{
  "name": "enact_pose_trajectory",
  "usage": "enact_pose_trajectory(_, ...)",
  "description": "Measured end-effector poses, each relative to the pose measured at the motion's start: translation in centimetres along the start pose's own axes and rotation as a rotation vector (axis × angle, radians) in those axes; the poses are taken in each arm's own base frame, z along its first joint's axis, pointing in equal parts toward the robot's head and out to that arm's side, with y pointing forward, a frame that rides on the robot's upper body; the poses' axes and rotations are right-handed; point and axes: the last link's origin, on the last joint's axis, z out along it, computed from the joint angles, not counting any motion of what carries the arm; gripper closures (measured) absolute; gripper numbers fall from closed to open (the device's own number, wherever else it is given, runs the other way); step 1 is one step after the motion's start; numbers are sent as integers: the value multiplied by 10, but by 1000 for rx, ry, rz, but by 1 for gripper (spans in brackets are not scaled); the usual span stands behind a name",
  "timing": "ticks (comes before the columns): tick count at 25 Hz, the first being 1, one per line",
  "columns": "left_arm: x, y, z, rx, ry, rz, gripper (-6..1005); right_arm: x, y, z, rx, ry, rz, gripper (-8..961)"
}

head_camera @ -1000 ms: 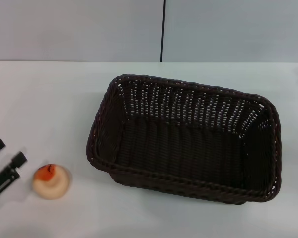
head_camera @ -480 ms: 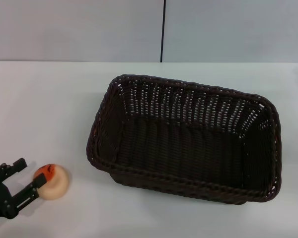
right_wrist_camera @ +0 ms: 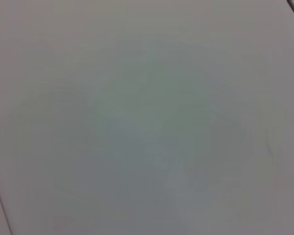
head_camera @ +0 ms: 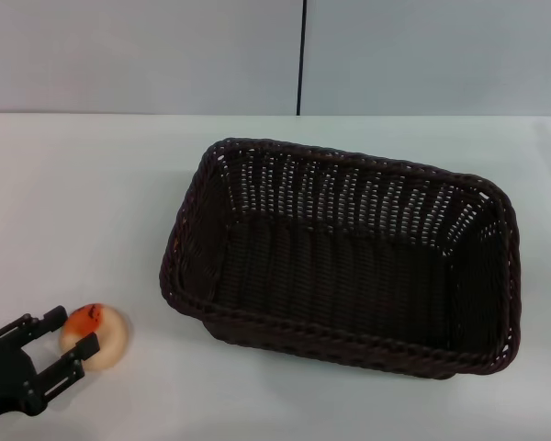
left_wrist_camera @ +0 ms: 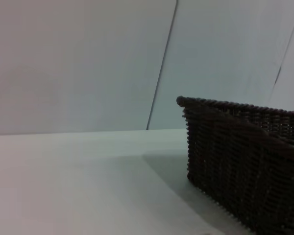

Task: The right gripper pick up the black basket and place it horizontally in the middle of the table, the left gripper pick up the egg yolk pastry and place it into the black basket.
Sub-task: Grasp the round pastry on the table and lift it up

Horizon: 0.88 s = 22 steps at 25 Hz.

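Observation:
The black basket [head_camera: 349, 158] lies lengthwise on the white table [head_camera: 92, 202], slightly right of centre, and is empty. One of its corners [left_wrist_camera: 245, 156] fills the side of the left wrist view. The egg yolk pastry [head_camera: 101, 336], cream with an orange-red top, sits on the table at the front left, well apart from the basket. My left gripper [head_camera: 67, 335] is at the pastry's left side, open. One finger [head_camera: 46, 322] is at the pastry's left edge and the other overlaps its left part. The right gripper is out of view.
A grey wall with a dark vertical seam [head_camera: 301, 55] stands behind the table. The right wrist view shows only a plain pale surface [right_wrist_camera: 147, 117]. Bare tabletop lies between the pastry and the basket.
My left gripper has swung down and forward from the pastry's left, and its fingers are now at the pastry's left edge. The pastry and basket have stayed in place.

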Motion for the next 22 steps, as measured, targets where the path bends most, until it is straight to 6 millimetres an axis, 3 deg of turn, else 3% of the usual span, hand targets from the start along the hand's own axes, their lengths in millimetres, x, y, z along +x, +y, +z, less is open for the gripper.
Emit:
enact_pose_trajectory(8, 0, 0, 2, -3, -3, 10, 413, 4, 0, 0, 12, 11, -17, 444)
enact_pose_trajectory(14, 1, 0, 5, -9, -2, 16, 554, 5, -1, 0, 19, 15, -16, 445)
enact_pose_trajectory(19, 1, 1, 6, -11, -2, 16, 773, 5, -2, 0, 22, 17, -17, 445)
enact_pose_trajectory(22, 1, 2, 7, -15, 3, 15, 834, 5, -2, 0, 23, 18, -17, 445)
